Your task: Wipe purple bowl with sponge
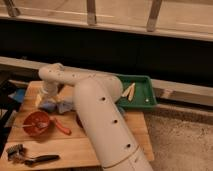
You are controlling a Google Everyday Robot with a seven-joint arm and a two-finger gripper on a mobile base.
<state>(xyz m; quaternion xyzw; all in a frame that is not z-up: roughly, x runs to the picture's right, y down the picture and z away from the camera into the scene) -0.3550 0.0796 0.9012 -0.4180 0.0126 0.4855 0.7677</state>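
Hanging low over the far-left part of the wooden surface (70,146), your pincer (47,101) sits right above the sponge (46,106). Its jaws are apart and nothing looks clamped; you cannot tell whether they touch the sponge.

Progress: early, by my reading. The sponge lies on the surface, not yet lifted, and no wiping has started. Left for you: grip it, carry it right and nearer, wipe the bowl.

Purple bowl (80,121): about mid-surface, right of the orange-red bowl (36,124). It is mostly hidden behind the white arm (107,125); only a dark sliver shows.

Sponge: small, thick, blue, lying flat. A thin grey-blue cloth (65,106) lies just beside it on the right, so mind you take the right one. It probably squashes under grip.
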